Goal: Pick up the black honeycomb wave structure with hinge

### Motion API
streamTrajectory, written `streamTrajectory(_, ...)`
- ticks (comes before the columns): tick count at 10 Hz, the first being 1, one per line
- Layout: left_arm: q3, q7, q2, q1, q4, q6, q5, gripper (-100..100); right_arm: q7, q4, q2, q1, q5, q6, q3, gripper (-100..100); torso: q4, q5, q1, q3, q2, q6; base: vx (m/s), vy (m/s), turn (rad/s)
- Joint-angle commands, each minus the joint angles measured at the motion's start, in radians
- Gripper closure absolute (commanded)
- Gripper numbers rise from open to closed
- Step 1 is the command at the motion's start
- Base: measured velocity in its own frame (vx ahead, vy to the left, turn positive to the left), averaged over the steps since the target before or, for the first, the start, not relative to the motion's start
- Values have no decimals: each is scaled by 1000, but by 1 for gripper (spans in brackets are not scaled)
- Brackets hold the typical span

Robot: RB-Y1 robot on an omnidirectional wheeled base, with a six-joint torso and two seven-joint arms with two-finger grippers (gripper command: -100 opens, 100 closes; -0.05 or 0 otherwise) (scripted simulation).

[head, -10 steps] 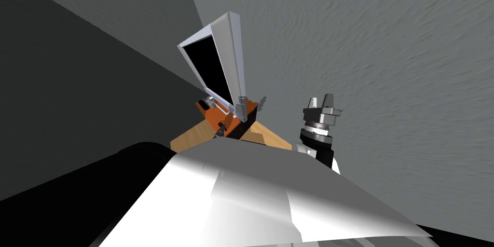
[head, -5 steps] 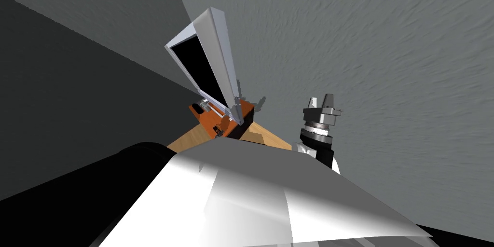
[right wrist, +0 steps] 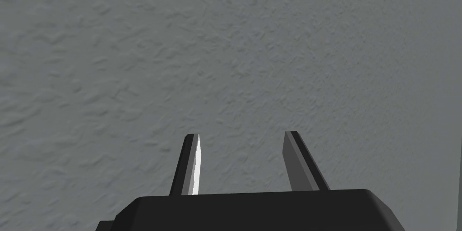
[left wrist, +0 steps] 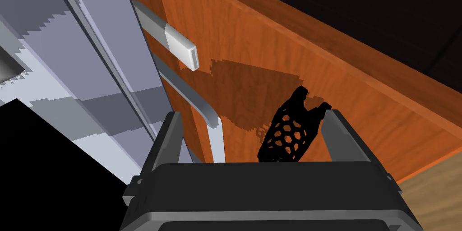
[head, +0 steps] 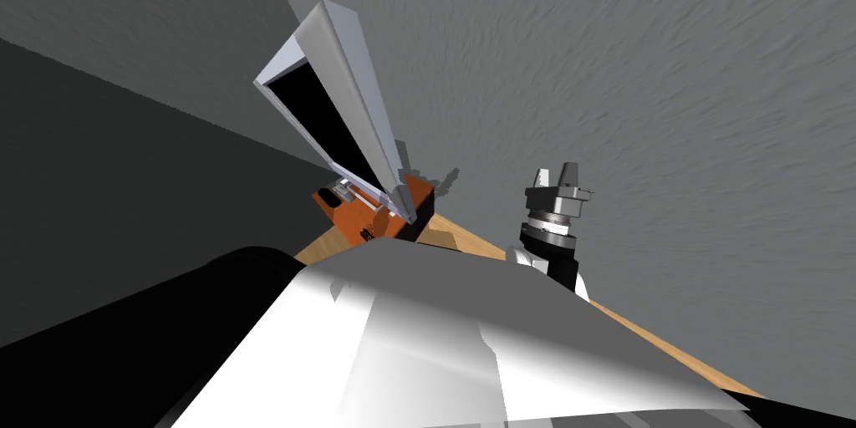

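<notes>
Left wrist view: left end effector [left wrist: 253,113] spread wide around the honeycomb [left wrist: 286,136], grasp not yet made.
The honeycomb lies on the orange table [left wrist: 361,106] just beside the monitor [left wrist: 90,61]. It sits between the fingers, closer to the one farther from the monitor; whether it touches that finger I cannot tell. This looks like the final approach. Next the fingers should centre, close on its sides, then lift straight up. The monitor's grey foot [left wrist: 198,104] runs close by the monitor-side finger and could be clipped. A silver stick [left wrist: 180,48] lies farther along the monitor, out of the grasp. The right end effector [right wrist: 241,134], well apart from the monitor, is parted and holds nothing.
</notes>
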Motion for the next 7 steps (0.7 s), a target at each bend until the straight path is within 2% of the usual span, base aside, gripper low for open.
streamTrajectory(1, 7, 33, 24, 3, 46, 12, -32, -100, 0, 0, 0, 0, 0, 0, 0, 0, 0, 0, 0, 0, 0, 0, 92, 22, -168)
streamTrajectory(4, 18, 59, 45, 2, 103, 16, -71, -100, 0, 0, 0, 0, 0, 0, 0, 0, 0, 0, 0, 1, 3, -1, 58, 25, -92)
streamTrajectory(5, 18, 59, 45, 2, 103, 16, -71, -100, 0, 0, 0, 0, 0, 0, 0, 0, 1, 0, 0, 2, 3, 0, 33, 24, -64)
streamTrajectory(7, 30, 82, 64, -1, 152, 20, -105, -100, 0, 0, 0, 0, 0, 0, 0, 0, 1, 0, 0, 2, 4, 0, 43, 32, -131)
